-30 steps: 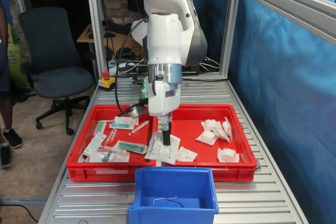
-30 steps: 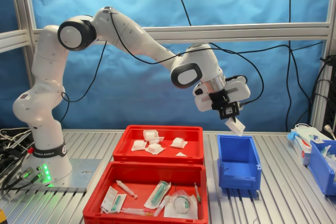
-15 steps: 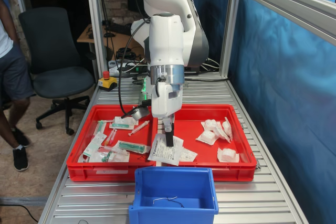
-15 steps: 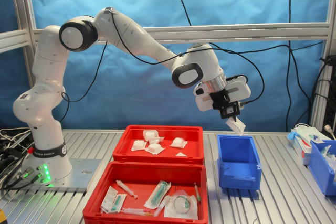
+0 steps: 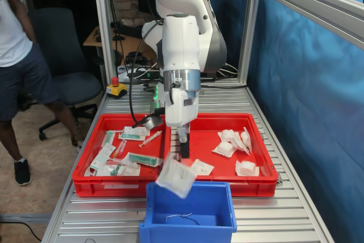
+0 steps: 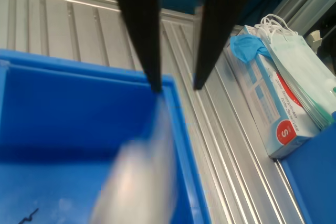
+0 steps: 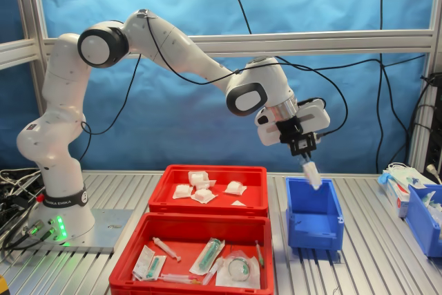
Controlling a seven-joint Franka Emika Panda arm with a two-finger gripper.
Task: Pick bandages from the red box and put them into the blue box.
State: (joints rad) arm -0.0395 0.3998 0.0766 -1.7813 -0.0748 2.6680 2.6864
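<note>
Aluminium bench (image 5: 284, 209): slatted, carrying two red trays and the blue box.
Red box (image 7: 252, 198): about five white bandages (image 7: 203, 195) remain inside, so most of the job looks undone.
Other red tray (image 7: 200, 224): syringes and flat packs, not part of the job.
Blue box (image 5: 227, 209): one thin wire-like scrap on its floor; no packet resting inside yet.
Pincer (image 7: 304, 153): released, fingers parted above the blue box with nothing between them.
Falling packet (image 5: 176, 178): one white wrapped packet, blurred, in mid-air just over the blue box rim; it should land inside, completing one transfer.
</note>
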